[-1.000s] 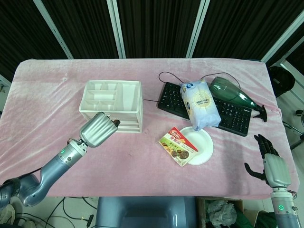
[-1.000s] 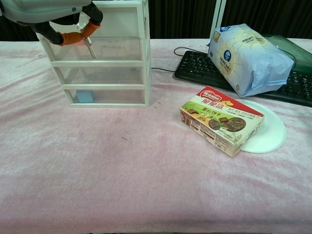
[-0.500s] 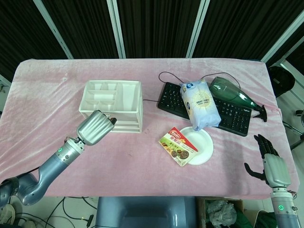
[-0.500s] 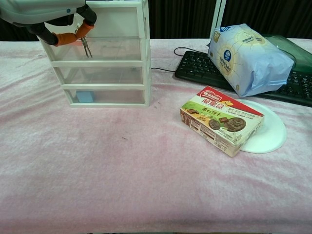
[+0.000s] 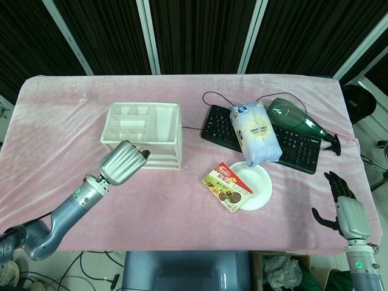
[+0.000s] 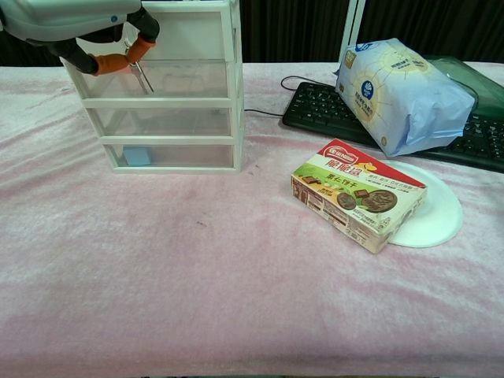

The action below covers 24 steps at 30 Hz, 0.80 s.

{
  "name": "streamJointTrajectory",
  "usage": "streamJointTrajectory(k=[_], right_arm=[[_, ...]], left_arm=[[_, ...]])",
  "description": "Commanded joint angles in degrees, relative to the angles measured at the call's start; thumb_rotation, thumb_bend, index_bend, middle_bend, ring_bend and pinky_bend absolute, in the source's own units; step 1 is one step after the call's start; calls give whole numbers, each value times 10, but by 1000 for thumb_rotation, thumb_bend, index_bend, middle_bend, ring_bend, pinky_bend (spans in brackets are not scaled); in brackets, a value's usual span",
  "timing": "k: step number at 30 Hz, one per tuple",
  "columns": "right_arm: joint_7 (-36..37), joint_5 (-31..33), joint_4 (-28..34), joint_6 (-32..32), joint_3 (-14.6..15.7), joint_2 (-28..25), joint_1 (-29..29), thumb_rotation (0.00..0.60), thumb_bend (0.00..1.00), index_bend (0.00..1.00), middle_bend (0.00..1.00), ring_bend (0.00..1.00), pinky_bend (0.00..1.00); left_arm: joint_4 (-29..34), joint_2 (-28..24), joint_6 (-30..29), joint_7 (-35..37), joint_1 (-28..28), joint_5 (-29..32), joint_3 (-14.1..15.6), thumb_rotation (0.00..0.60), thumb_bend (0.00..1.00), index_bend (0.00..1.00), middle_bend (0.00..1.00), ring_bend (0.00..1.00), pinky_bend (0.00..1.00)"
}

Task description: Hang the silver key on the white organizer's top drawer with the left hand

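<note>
The white organizer (image 5: 145,134) (image 6: 169,102) stands on the pink cloth, its clear drawers facing me. My left hand (image 5: 123,163) (image 6: 79,24) hovers at the front of the top drawer (image 6: 177,79). Its orange-tipped fingers (image 6: 140,47) pinch the silver key (image 6: 142,76), which dangles in front of the top drawer's face. In the head view the hand hides the key. My right hand (image 5: 345,209) stays low at the table's right front edge, fingers spread, holding nothing.
A black keyboard (image 5: 267,138) lies right of the organizer with a blue-white bag (image 5: 254,133) on it and a green bottle (image 5: 297,120) behind. A biscuit box (image 6: 358,193) rests partly on a white plate (image 6: 437,216). A small blue item (image 6: 136,155) sits in the bottom drawer.
The left hand has shifted slightly back and forth at the top drawer front, and the hanging key has swung with it. The right hand has not moved.
</note>
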<state>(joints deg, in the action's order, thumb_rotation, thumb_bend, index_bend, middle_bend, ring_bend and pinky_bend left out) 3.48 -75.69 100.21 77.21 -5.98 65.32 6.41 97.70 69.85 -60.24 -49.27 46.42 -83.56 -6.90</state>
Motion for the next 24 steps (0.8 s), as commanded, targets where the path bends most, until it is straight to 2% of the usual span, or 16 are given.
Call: streamJointTrajectory(k=[1, 15, 16, 21, 24], right_arm=[[1, 0, 0, 0, 0, 0, 0, 600, 277, 16, 0, 0, 151], [3, 2, 2, -1, -1, -1, 0, 600, 278, 16, 0, 0, 151], [3, 3, 2, -1, -1, -1, 0, 600, 278, 16, 0, 0, 151], [4, 3, 3, -1, -1, -1, 0, 600, 278, 15, 0, 0, 151], [4, 3, 3, -1, -1, -1, 0, 600, 278, 16, 0, 0, 151]], left_arm=[[-4, 1, -1, 1, -1, -1, 1, 600, 465, 632, 1000, 1000, 1000], [-15, 2, -4, 13, -6, -8, 7, 600, 445, 612, 1000, 1000, 1000], [-15, 1, -5, 14, -7, -9, 7, 600, 425, 605, 1000, 1000, 1000], [-18, -1, -9, 22, -12, -11, 9, 600, 196, 537, 1000, 1000, 1000], [-19, -2, -12, 25, -13, -13, 9, 600, 131, 504, 1000, 1000, 1000]])
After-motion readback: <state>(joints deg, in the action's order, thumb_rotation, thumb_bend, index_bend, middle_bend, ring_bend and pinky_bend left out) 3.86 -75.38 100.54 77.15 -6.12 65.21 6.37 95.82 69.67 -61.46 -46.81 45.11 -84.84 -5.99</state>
